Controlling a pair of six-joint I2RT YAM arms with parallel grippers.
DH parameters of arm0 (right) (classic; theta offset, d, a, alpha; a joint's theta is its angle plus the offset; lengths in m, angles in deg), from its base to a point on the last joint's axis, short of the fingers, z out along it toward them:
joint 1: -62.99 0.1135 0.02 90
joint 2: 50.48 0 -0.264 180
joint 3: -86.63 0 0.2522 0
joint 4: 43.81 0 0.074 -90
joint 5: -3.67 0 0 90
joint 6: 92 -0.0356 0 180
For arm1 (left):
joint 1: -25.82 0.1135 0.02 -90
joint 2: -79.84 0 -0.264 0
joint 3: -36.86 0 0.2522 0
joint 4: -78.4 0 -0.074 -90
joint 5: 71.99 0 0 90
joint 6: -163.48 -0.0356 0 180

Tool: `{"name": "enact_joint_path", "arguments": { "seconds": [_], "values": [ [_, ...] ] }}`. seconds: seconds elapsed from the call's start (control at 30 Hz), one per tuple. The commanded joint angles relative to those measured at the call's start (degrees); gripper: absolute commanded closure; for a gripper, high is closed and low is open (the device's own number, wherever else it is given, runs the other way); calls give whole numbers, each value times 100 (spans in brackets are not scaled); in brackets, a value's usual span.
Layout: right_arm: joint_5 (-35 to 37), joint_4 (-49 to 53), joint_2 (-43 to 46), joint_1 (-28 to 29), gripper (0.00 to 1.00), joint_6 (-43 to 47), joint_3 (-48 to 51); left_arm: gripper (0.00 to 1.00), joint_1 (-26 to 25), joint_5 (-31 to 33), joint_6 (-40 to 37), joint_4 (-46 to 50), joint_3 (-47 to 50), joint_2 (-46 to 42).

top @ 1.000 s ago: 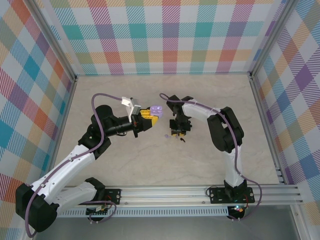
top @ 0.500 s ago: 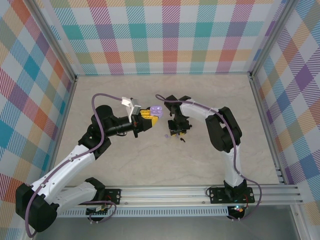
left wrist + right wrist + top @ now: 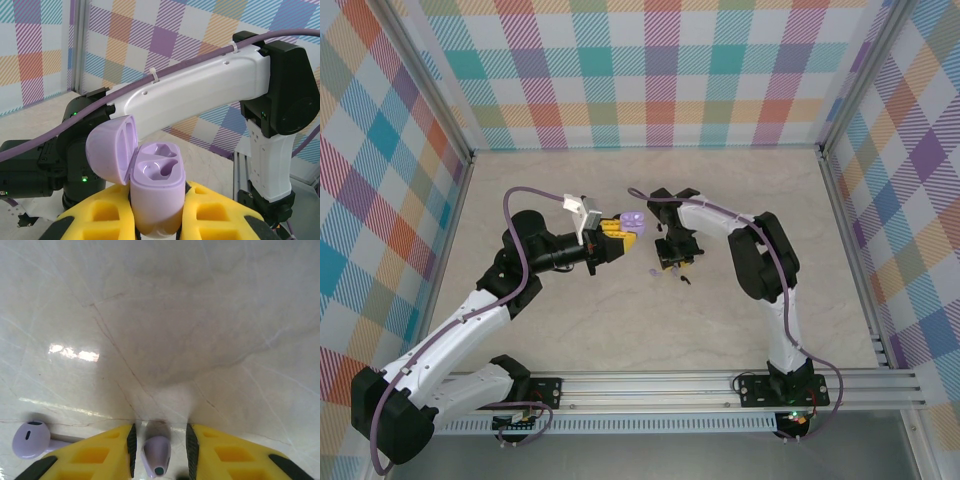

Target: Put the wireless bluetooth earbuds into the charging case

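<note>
Left gripper point(image 3: 626, 226) clamped tight on a pale lilac round plastic charging case point(image 3: 634, 218), pinched between its yellow foam fingers point(image 3: 111, 216). The case is held up off the beige marble-look table surface point(image 3: 570, 330), about mid-surface and slightly toward the far edge. In the left wrist view the case point(image 3: 156, 186) stands upright. Its hinged lid point(image 3: 111, 150) is swung open to the left, and two moulded wells face up.

Nearer the near edge than that and slightly to the right, a loose pale lilac plastic earbud point(image 3: 651, 271) lies flat on the surface. It is near the right gripper point(image 3: 672, 264) but apart from it; in the right wrist view it sits at lower left point(image 3: 31, 439).

Right gripper point(image 3: 160, 434) points down at mid-surface, jaws narrowly parted. A second pale lilac earbud point(image 3: 156, 456) sits between the yellow fingers point(image 3: 95, 452) with a slim gap either side. Firm contact can't be confirmed.
</note>
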Motion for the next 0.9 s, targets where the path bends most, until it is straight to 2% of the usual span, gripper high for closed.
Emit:
{"name": "enact_joint_path", "arguments": {
  "seconds": [0.0,0.43,0.87],
  "values": [
    [-17,290,-119,65,66,108,-64,86,-93,-41,-48,-16,-42,-88],
    [18,418,-229,101,69,27,-46,86,-93,59,-133,23,25,-135],
    [-145,528,-112,134,66,79,-77,86,-93,34,-99,-30,42,-130]
  ]
}}
